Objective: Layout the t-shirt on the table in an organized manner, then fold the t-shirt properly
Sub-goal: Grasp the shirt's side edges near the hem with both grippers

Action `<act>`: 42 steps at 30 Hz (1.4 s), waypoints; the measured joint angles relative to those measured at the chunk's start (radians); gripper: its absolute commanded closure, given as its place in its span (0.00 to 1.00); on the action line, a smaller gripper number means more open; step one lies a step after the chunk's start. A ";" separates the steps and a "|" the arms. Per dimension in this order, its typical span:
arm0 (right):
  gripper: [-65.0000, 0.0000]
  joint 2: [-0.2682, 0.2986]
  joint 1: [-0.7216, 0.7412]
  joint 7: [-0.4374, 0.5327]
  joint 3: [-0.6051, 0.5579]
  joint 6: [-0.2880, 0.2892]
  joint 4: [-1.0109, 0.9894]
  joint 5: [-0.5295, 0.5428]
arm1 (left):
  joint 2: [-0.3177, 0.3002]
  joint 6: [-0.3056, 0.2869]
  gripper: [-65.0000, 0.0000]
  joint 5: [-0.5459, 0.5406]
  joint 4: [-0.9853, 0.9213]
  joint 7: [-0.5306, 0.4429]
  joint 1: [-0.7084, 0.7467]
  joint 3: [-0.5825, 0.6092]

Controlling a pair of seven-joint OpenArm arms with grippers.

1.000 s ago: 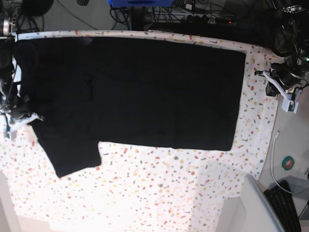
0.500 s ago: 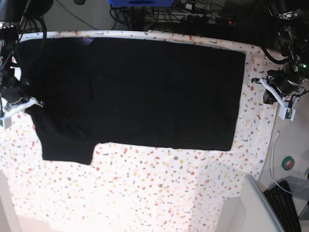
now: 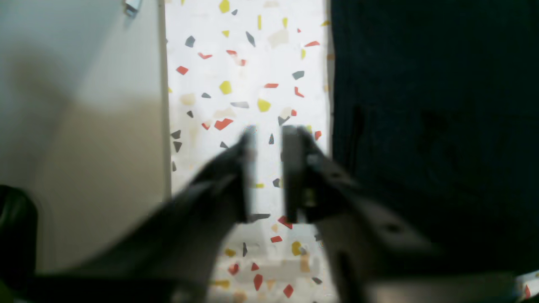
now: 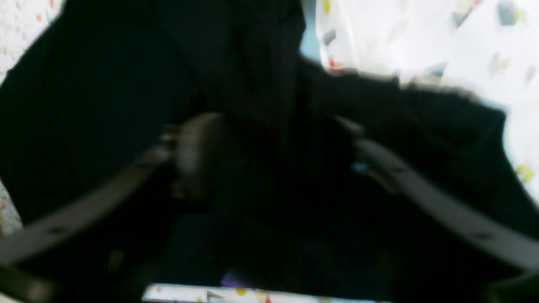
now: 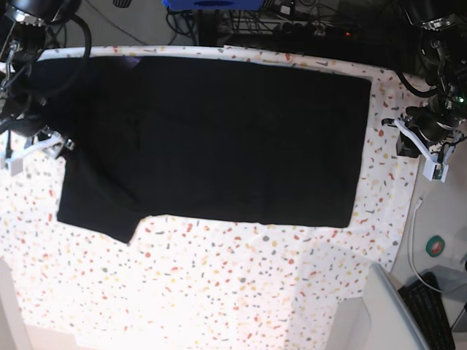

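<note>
The black t-shirt (image 5: 233,131) lies spread flat across the speckled table (image 5: 219,292), one short sleeve (image 5: 102,211) pointing to the lower left. My right gripper (image 5: 36,149) hovers at the shirt's left edge. In the right wrist view its jaws (image 4: 273,147) stand wide open over dark fabric (image 4: 105,84), gripping nothing. My left gripper (image 5: 417,146) sits off the shirt's right edge. The left wrist view shows its fingers (image 3: 269,132) a narrow gap apart with only table (image 3: 252,63) between them, and the shirt (image 3: 421,105) beside them.
The table's edge and grey floor (image 3: 84,126) lie close beside my left gripper. At the lower right are a grey bin (image 5: 379,313), a white cable (image 5: 414,240), a tape roll (image 5: 436,246) and a keyboard (image 5: 434,306). Cables and a blue object (image 5: 211,4) line the far side.
The right gripper moved up along the shirt's left edge and opened wide, letting the fabric go. The lower-left sleeve drew in and flattened. The left gripper's fingers parted slightly.
</note>
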 measured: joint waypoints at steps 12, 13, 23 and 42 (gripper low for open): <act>0.36 0.169 0.471 0.338 -0.169 0.001 -0.790 -0.238 | 0.000 -0.001 0.96 -0.002 -0.064 -0.003 -0.001 -0.002; 0.36 0.176 0.481 0.367 -0.188 0.001 -0.843 -0.236 | 0.000 0.000 0.96 -0.002 -0.064 -0.004 -0.002 -0.007; 0.58 0.188 0.507 0.499 -0.318 -0.013 -0.934 -0.252 | -0.004 -0.001 0.96 -0.004 -0.103 -0.007 -0.020 -0.088; 1.00 0.150 0.441 0.463 -0.328 -0.002 -0.793 -0.240 | -0.025 0.005 0.31 0.010 -0.330 -0.002 -0.296 0.061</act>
